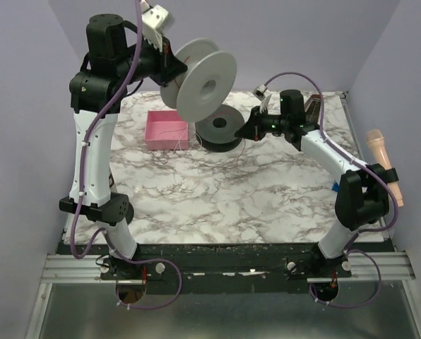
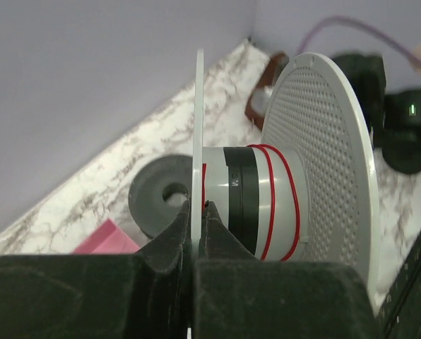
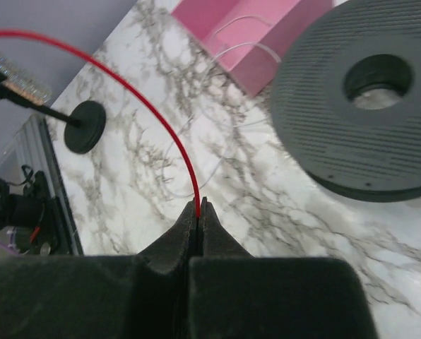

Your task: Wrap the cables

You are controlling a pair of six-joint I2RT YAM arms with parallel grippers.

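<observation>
We see the left hand [image 1: 171, 65] raised high over the far left of the desk [image 1: 217, 201], its fingers pressed together on the thin rim of one flange of a white spool [image 1: 208, 85]. The spool hangs in the air with its axle roughly level, and its perforated outer flange faces the right arm.

The red cable [image 2: 298, 205] runs in a few loose turns around the spool's hub, over a dark band near the gripped flange and onto the pale part beyond it. From there we cannot follow it all the way in any single view. In the right wrist view it comes in from the upper left as one long curve and ends between the tips of the right hand [image 3: 198, 209], whose fingers are closed tight on it.

That right hand sits low over the far middle of the desk, just to the right of a dark grey spool [image 1: 221, 127] lying flat on the marble-patterned surface. Left of the grey spool, and close to it, stands a pink box [image 1: 167, 131], below the lifted white spool.
</observation>
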